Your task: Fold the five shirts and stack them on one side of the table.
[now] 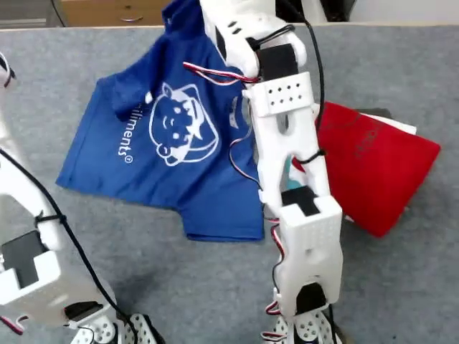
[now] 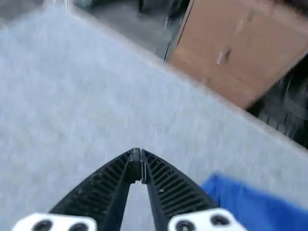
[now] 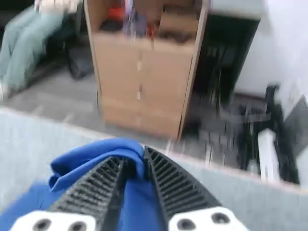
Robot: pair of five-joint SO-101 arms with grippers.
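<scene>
Left end effector [image 2: 139, 162]: jaws pressed together, nothing between them. It hangs above bare grey desk [image 2: 72, 101]. A corner of the blue shirt [image 2: 255, 209] lies just beside it, untouched. Judged in motion, still off the cloth while the other arm holds the shirt.

Blue shirt: in the high view it is spread print-up across the middle of the desk, with one sleeve rumpled and the near hem flat. Its far edge is gathered up toward the right end effector.

Right end effector [image 3: 137, 161]: pinching a fold of blue cloth between its ribbed fingers [image 3: 171, 185]. The fabric humps up over the tips. The right arm [image 1: 290, 150] stretches over the shirt from the near side of the desk to reach this far edge. Likely reason for the hold: a grip at the far edge lets the cloth be drawn back over itself for a first fold. A wooden cabinet [image 3: 144, 82] stands beyond the desk edge, ahead of the end effector.

Red shirt [image 1: 376, 168]: folded, lying to the side of the right arm away from the blue shirt. It rests on white and dark layers [image 1: 401, 125] whose edges peek out, apparently the stack begun on that side. How many lie beneath cannot be told. Task judged partway.
</scene>
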